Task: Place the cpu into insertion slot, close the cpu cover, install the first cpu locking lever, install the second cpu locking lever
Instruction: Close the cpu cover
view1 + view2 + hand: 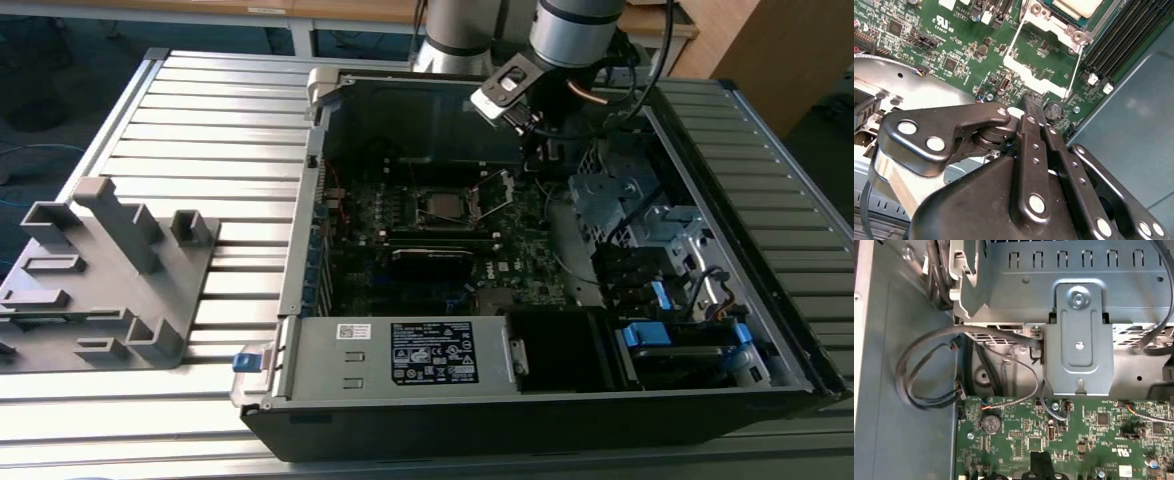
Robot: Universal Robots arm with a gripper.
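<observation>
My black metal gripper (1028,103) has its jaws pressed together, gripping nothing. My tips sit just beside the open shiny silver square-frame cpu cover (1038,84). The dull silver-grey cpu (1080,6) lies uncovered.

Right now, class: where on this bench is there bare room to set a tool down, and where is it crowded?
Bare ribbed table lies between the grey fixture and the computer case. Inside the case it is crowded: motherboard, cables, drive cages.

Green printed circuit board (1094,440) w/ round silver coin-cell battery (990,424) on it. Beside the board: grey sheet-metal chassis wall (1134,300) w/ screwed-on grey metal bracket (1079,355). Looped grey cable (901,371) next to the board. Black gripper (1040,464) over the board, tips together.
</observation>
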